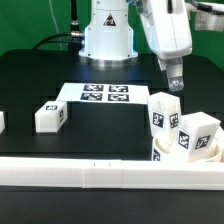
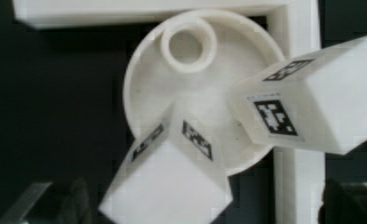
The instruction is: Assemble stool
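Observation:
The stool's round white seat [image 1: 186,153] lies at the exterior view's right, against the front rail. Two tagged white legs stand tilted in it, one [image 1: 165,112] taller, the other [image 1: 196,133] beside it. A third leg [image 1: 50,116] lies loose on the black table at the left. My gripper [image 1: 172,82] hangs just above the taller leg, apart from it. In the wrist view the seat [image 2: 183,85] shows its rim and a hole, with one leg [image 2: 326,100] to the side and another [image 2: 171,175] below the camera. My gripper [image 2: 194,208] is open, its dark fingers [image 2: 27,202] wide apart at the frame's edge.
The marker board [image 1: 100,94] lies flat at the table's middle, in front of the robot base [image 1: 106,35]. A long white rail [image 1: 90,172] borders the front, and its corner [image 2: 301,185] runs beside the seat. A small white part [image 1: 2,122] shows at the far left edge.

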Motion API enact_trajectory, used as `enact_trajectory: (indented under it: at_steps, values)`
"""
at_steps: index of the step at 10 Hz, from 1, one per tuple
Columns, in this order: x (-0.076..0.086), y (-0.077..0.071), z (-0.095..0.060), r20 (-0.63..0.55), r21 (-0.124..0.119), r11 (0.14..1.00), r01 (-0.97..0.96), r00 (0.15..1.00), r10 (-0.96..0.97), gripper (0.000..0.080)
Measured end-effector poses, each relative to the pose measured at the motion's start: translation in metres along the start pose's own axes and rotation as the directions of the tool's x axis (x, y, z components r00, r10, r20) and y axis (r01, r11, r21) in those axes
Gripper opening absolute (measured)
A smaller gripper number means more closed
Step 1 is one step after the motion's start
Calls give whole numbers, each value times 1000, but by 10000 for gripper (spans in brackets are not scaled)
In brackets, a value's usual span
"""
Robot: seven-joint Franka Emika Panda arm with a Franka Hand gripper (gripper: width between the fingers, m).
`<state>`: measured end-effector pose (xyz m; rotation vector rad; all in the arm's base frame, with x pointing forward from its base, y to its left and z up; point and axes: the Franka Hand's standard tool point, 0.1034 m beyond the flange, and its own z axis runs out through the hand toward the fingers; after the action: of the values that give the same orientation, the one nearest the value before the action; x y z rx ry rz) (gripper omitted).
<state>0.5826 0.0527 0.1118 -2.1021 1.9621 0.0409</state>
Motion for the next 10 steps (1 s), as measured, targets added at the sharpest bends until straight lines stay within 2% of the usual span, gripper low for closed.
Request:
enact_trajectory:
  at_steps: [2, 3, 6, 7, 8, 9, 10]
  values:
    - [16, 3, -12, -5, -93, 962, 256, 966, -258, 648]
    - [18, -2, -14, -1, -92, 929, 358, 933, -360, 648]
    - [19, -1, -12, 11, -93, 859, 503, 863, -505, 648]
    - [22, 0, -13, 22, -100, 784, 613, 789, -614, 648]
    - [35, 3, -15, 42, -123, 669, 733, 678, -734, 648]
    - [50, 7, -18, 60, -127, 629, 767, 639, -767, 648]
    - [60, 10, -20, 66, -129, 629, 767, 639, -766, 648]
